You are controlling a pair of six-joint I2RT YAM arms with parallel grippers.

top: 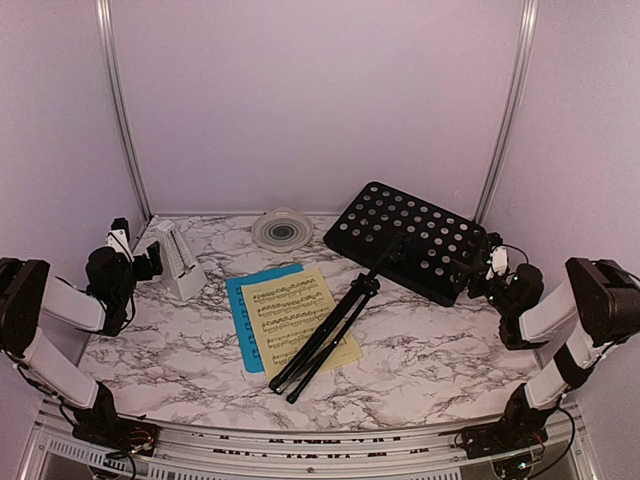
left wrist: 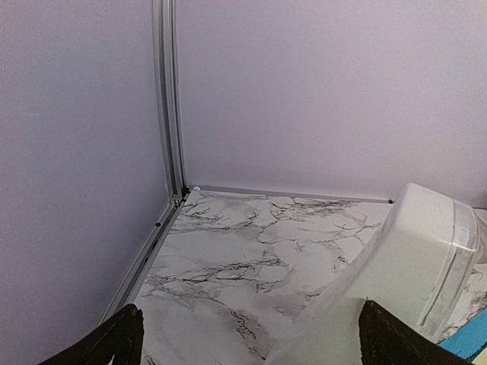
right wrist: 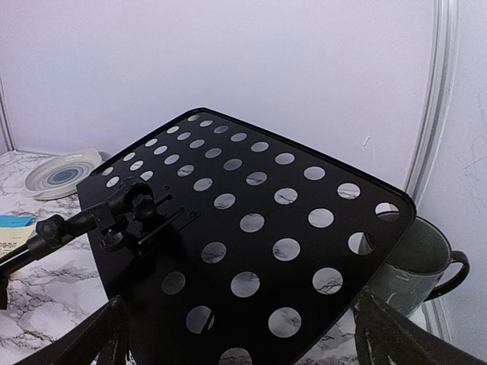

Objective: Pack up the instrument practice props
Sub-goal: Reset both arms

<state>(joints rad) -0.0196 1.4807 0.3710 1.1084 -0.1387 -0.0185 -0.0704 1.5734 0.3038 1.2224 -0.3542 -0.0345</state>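
Note:
The black hole-punched music stand [top: 405, 238] sits tilted at the back right, its folded tripod legs [top: 325, 340] stretched across the yellow page [top: 300, 312], which overlaps the blue page [top: 240, 318]. The white pyramid metronome [top: 179, 260] stands at the back left. My left gripper [top: 150, 263] is open right beside the metronome; in the left wrist view the metronome [left wrist: 407, 262] sits by the right finger of the gripper [left wrist: 251, 350]. My right gripper [top: 482, 268] is open at the stand's right edge; in the right wrist view the stand [right wrist: 251, 228] fills the space ahead of the gripper [right wrist: 243, 353].
A round white dish [top: 282, 229] with blue rings sits at the back centre, also in the right wrist view [right wrist: 61, 172]. A dark mug [right wrist: 422, 258] stands behind the stand's right corner by the wall. Walls close in on three sides of the marble table [top: 440, 340].

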